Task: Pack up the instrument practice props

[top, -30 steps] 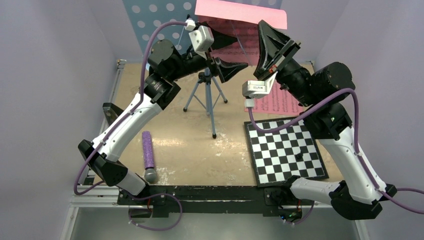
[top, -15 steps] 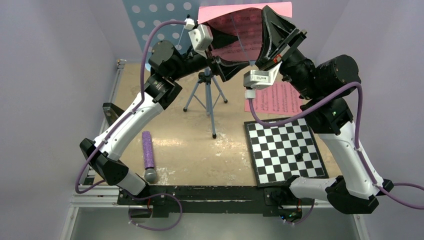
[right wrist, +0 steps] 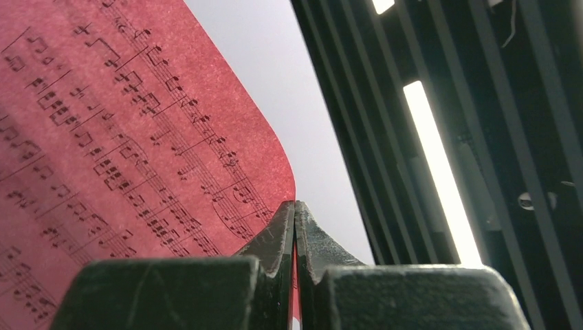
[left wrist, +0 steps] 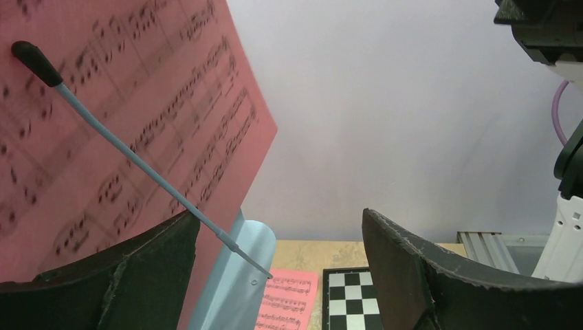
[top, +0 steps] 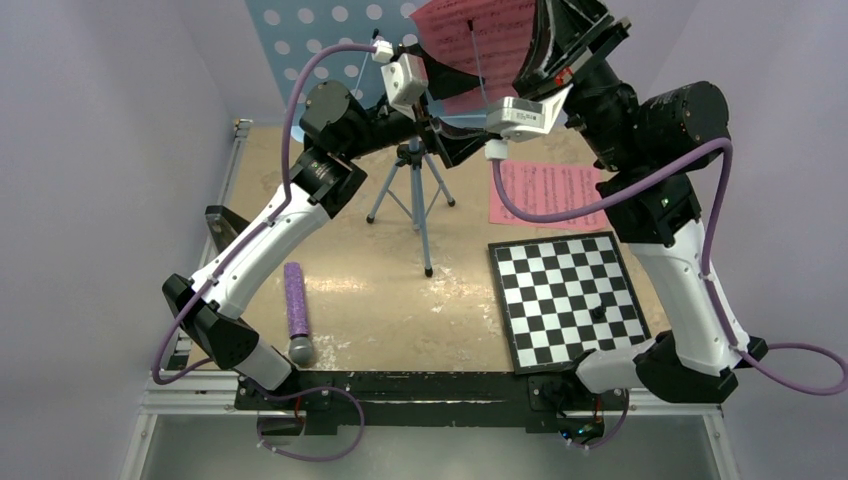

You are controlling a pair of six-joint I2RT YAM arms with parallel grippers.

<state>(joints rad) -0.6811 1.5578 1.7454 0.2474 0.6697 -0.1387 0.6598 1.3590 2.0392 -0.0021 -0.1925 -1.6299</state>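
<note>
The table (top: 400, 300) is a tan board, scuffed with pale patches, edged by a metal rail and closed in by plain pale lavender walls (top: 100, 150) on the left, the right and at the back. In the right wrist view, dark ceiling slats with a bright light strip (right wrist: 440, 179) show overhead.

At the back stands the light-blue perforated music stand (top: 300, 40), its tripod legs (top: 415, 200) planted on the table near the middle. The right gripper (right wrist: 294, 206) has its fingers pressed together on the edge of a pink sheet-music page (top: 480, 30), which hangs high above the back of the table, just in front of the stand's desk. A thin blue rod with a black tip (left wrist: 137, 161) crosses the face of that page; whether it touches cannot be told. The left gripper (left wrist: 280, 227) hovers just below the page with its fingers spread wide and nothing between them.

A second pink page (top: 545, 192) lies flat on the table at the right rear, just behind the black-and-white checkered board (top: 568, 297). A small dark object (top: 598, 313) sits on the board, too small to identify. A purple microphone (top: 297, 310) lies at the near left, well apart from the rest.
</note>
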